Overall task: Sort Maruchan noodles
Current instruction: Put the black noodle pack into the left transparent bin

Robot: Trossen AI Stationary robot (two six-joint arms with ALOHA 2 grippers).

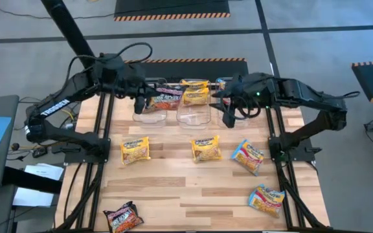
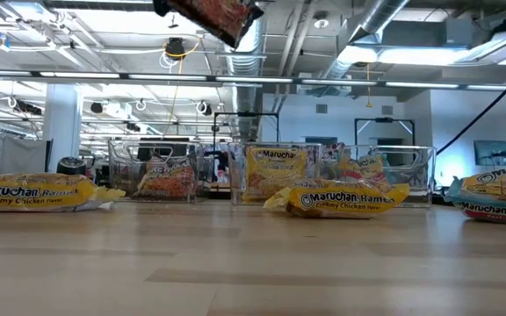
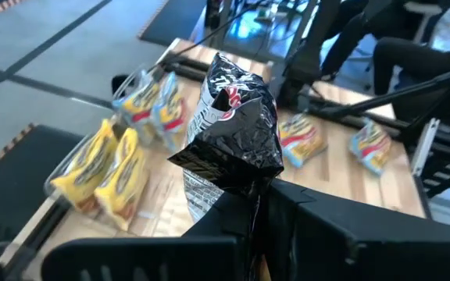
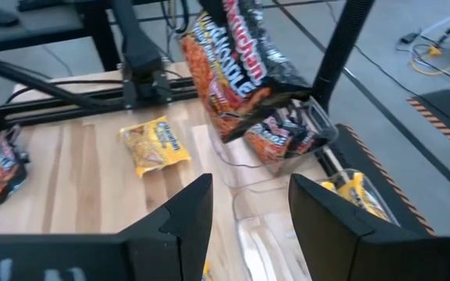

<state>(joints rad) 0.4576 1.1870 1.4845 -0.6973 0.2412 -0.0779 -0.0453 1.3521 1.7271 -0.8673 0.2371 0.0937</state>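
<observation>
Upper left of high view: left gripper (image 3: 248, 195) jaws pinch dark packet (image 3: 233, 125) by edge seam; we judge it light, crinkly, slippery. Right gripper (image 4: 248, 207) jaws apart, empty.

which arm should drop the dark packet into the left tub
Left. The left gripper already holds the dark packet above the left tub. The right gripper is open and empty near the right tub.
</observation>
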